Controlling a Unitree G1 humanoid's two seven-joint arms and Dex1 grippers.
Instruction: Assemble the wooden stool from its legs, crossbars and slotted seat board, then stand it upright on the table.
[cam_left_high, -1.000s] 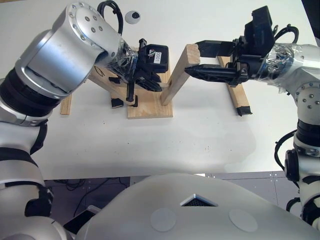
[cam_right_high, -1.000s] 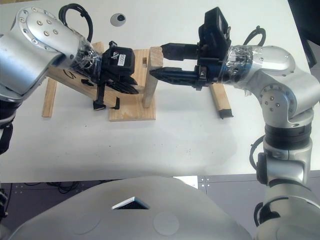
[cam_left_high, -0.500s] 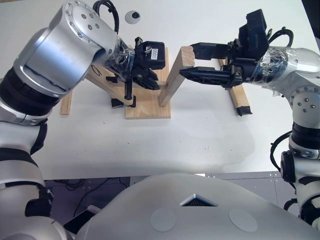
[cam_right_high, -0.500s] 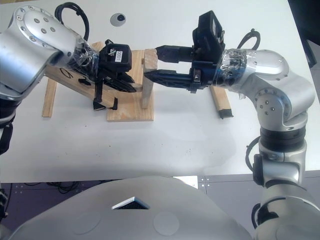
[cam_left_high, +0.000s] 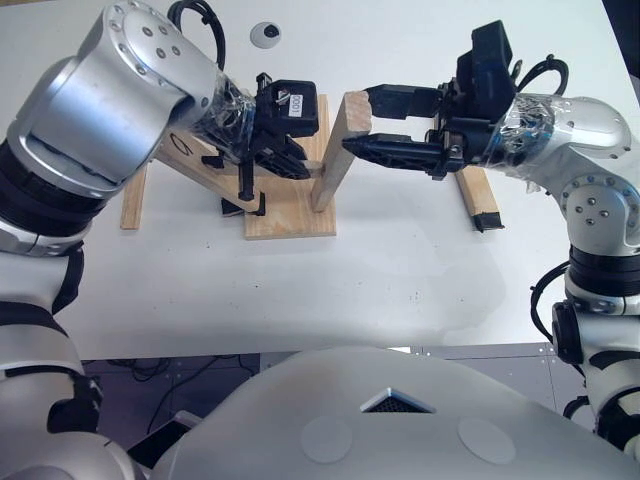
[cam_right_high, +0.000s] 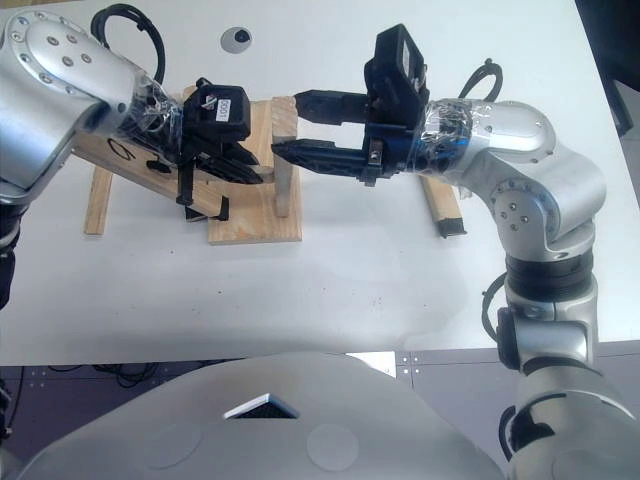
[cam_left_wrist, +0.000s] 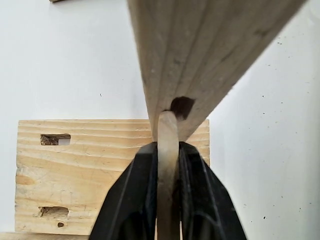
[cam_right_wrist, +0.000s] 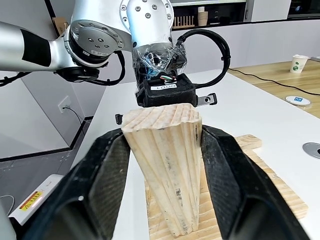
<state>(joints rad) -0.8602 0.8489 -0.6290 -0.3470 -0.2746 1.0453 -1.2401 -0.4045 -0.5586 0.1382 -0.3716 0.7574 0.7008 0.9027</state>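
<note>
Jaws closed, we are gripping the crossbar with our left gripper, seemingly the leg with our right gripper.

Small round disc, paper cup

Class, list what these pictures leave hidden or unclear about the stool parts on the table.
- Left wrist view: how deep the hole in the leg is; shadow hides it.
- Left eye view: part of the seat board; the left pincer covers it.
- Left eye view: the round object is too small to identify.
</note>
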